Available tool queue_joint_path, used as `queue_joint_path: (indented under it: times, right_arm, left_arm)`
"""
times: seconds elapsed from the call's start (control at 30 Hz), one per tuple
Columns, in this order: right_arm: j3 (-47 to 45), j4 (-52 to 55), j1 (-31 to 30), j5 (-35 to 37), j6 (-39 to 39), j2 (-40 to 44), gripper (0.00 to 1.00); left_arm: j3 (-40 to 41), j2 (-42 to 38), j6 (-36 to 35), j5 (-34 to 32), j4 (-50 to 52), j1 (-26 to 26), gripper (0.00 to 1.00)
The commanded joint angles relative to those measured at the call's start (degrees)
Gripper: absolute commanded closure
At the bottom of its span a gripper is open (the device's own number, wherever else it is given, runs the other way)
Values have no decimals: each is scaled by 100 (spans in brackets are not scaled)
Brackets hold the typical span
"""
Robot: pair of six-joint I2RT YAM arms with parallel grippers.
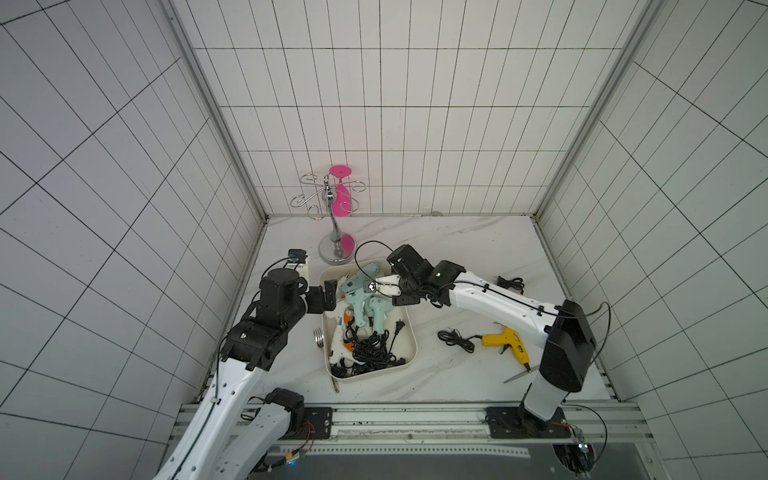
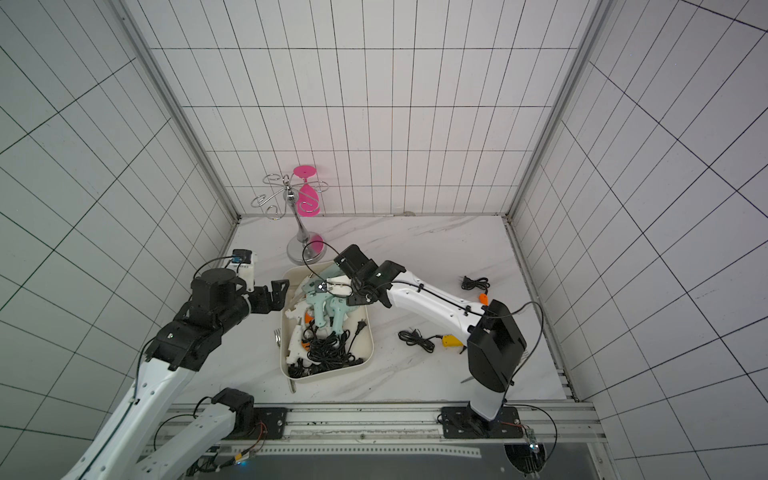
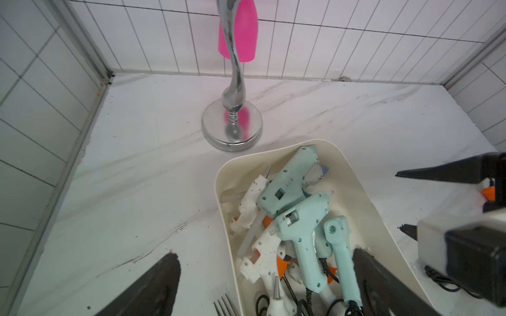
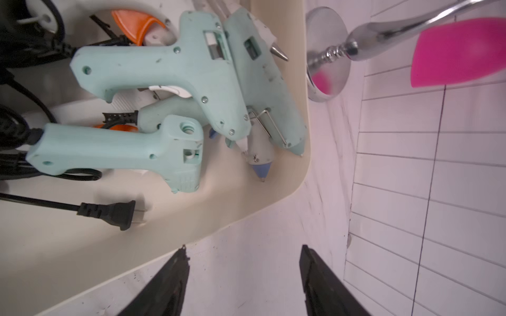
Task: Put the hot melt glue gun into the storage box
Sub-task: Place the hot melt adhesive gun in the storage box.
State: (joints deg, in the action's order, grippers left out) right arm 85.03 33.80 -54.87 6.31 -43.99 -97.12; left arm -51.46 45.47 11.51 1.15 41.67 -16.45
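Observation:
The storage box (image 1: pixel 409 329) (image 2: pixel 371 332) (image 3: pixel 219 191) (image 4: pixel 246 205) is a cream tray at mid-table. In it lie several mint (image 1: pixel 357 309) (image 3: pixel 301 235) (image 4: pixel 164 68) and white glue guns with tangled black cords. A yellow hot melt glue gun (image 1: pixel 505 341) (image 2: pixel 451 340) lies on the table to the box's right. My right gripper (image 1: pixel 388 282) (image 2: pixel 336 286) (image 4: pixel 245 247) hovers open over the box's far right part and holds nothing. My left gripper (image 1: pixel 326 296) (image 2: pixel 276 293) (image 3: pixel 264 251) stands wide open, high above the box's left wall.
A chrome rack (image 1: pixel 336 249) (image 3: pixel 232 128) holding a pink glass (image 1: pixel 340 195) stands just behind the box. A fork (image 1: pixel 319 338) lies left of the box. Loose black cords (image 1: pixel 455 340) and another fork (image 1: pixel 519 374) lie on the right. Tiled walls enclose the table.

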Motion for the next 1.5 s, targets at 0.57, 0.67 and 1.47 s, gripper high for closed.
queue_joint_path:
  times: [0.57,0.67,1.47]
  right_arm:
    - [-2703,1858,5652,-1234,7100,1975,32]
    - [-2832,1821,5987,-980,6956,2004,31]
    - [-1761,305,6310,-628,6209,-400,43]
  left_arm:
    - [-282,2205,46,658,-496,-2281,3]
    - [-384,2584,-24,645,-465,-2389,3]
    - [-2435,6014,-88,375,315,-2711,9]
